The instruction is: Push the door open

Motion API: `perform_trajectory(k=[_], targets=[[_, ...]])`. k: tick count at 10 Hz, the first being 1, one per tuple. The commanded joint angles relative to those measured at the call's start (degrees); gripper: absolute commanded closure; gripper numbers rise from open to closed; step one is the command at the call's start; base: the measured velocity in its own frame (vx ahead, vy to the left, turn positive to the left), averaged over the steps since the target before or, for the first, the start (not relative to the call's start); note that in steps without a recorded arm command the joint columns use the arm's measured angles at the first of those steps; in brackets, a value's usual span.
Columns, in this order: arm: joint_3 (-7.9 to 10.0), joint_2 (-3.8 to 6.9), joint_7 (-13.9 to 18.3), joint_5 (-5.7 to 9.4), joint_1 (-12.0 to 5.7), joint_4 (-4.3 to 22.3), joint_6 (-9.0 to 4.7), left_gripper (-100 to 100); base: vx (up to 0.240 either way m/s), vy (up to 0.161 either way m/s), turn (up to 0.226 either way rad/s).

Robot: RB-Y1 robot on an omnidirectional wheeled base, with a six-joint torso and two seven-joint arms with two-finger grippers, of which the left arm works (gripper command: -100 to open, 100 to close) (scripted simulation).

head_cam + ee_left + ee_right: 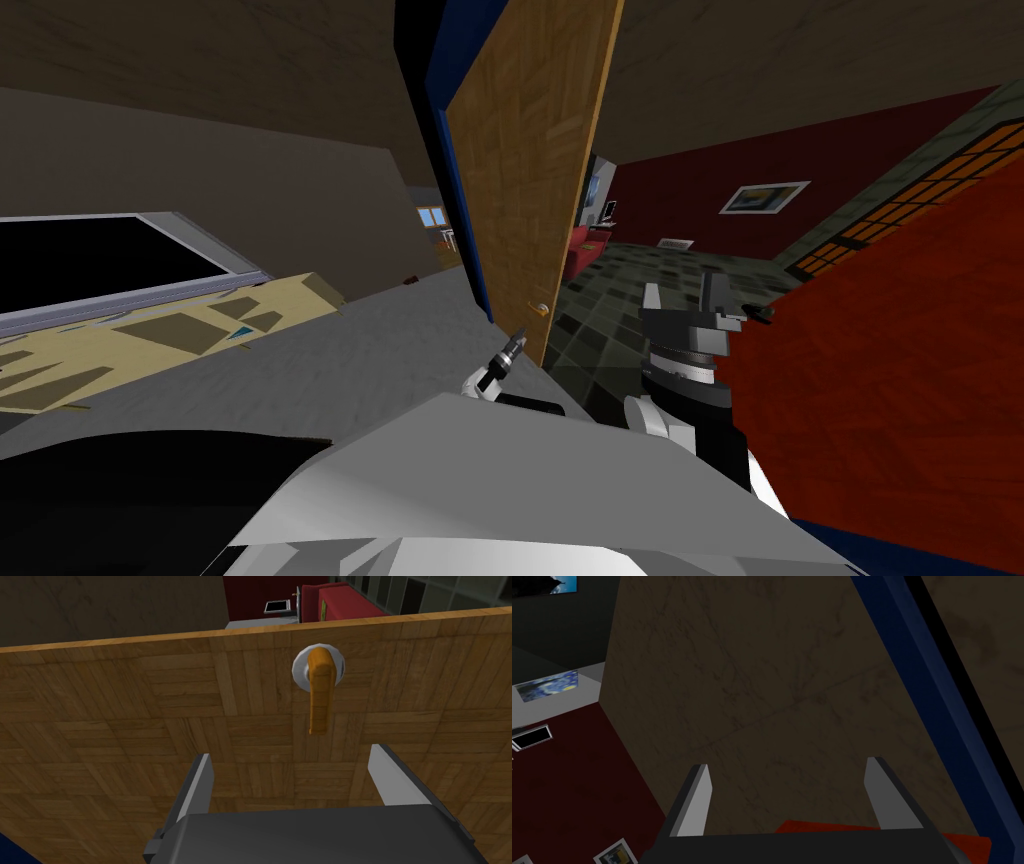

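The brown parquet-patterned wooden door (520, 170) stood ajar ahead, its orange lever handle (320, 696) just beyond the left end effector (291, 758), whose fingers were spread. Rigid and hinged, it should swing lightly if pushed flat near the handle. The right end effector (787, 766), raised alongside, was open too.

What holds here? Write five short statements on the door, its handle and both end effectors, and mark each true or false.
1. The door is wooden and stands ajar. True.
2. The left end effector is shut on the handle. False: it is open, and the handle lies beyond its tips, ungrasped.
3. The handle is an orange lever on a pale round plate. True.
4. The right end effector is clamped on the door's edge. False: it is open and holds nothing.
5. The door frame is red. False: it is blue.
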Motion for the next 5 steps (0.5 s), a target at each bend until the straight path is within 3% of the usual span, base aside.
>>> perform_trajectory(k=[1, 5], targets=[[-0.43, -0.18, 0.25, -0.27, -0.64, 1.61, -0.31, -100, 0.091, 0.074, -0.018], [-2.12, -0.66, 1.36, -1.30, -2.86, 7.27, -1.41, -100, 0.137, 0.079, -0.023]])
